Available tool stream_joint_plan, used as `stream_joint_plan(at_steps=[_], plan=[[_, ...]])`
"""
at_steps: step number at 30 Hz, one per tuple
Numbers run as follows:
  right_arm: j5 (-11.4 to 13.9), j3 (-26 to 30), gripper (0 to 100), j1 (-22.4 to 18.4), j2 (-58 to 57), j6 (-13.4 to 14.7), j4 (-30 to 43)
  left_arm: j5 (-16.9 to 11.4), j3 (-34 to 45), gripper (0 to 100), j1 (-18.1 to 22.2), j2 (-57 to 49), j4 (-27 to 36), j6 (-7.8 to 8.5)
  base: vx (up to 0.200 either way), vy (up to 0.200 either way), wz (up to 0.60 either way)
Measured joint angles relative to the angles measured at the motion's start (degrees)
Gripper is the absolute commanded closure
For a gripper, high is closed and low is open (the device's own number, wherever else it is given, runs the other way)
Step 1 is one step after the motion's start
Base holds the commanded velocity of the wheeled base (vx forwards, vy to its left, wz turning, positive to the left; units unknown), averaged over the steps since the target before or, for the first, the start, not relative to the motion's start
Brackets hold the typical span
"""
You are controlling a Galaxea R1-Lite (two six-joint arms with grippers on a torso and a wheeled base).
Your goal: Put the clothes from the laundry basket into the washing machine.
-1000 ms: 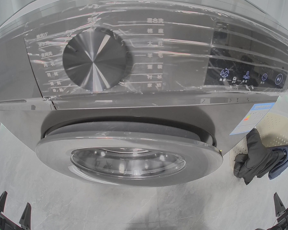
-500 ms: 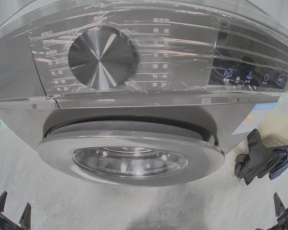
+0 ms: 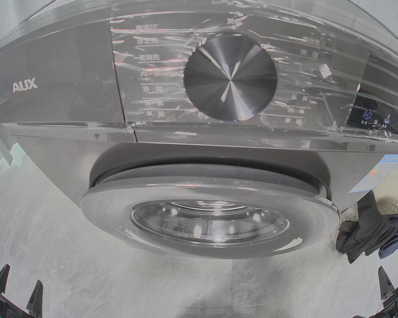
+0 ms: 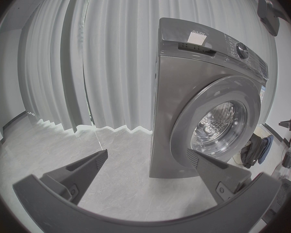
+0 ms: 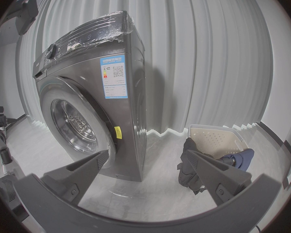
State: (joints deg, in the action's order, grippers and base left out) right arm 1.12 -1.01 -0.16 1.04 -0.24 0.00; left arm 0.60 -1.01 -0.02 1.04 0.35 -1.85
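1. Grey steel washer (image 3: 75, 155) stands on the pale floor (image 3: 119, 279), its round door (image 3: 210, 219) shut, with clear film (image 3: 163, 58) wrapped over its top.
2. Cream basket (image 5: 216, 139) sits on the floor just beside the washer, on the robot's right, before a white curtain (image 5: 200, 49).
3. Black garment (image 5: 187, 175) hangs over the basket's front rim, and a blue garment (image 5: 244, 157) touches it there.
4. Left pincer (image 4: 146, 152) and right pincer (image 5: 145, 152) are both spread wide, holding nothing, low before the washer.
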Motion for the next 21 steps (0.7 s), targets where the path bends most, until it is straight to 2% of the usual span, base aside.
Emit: stream_joint_plan(at_steps=[16,21], plan=[[-0.41,0.00,0,-0.05,0.00,0.20,-1.23,-0.17,0.00,0,0.02,0.00,0.00,0.33,0.000,0.000,0.00],[0.33,-4.47,0,0.05,0.69,1.00,-2.95,-0.22,0.00,0,0.02,0.00,-0.02,0.40,0.000,0.000,0.00]])
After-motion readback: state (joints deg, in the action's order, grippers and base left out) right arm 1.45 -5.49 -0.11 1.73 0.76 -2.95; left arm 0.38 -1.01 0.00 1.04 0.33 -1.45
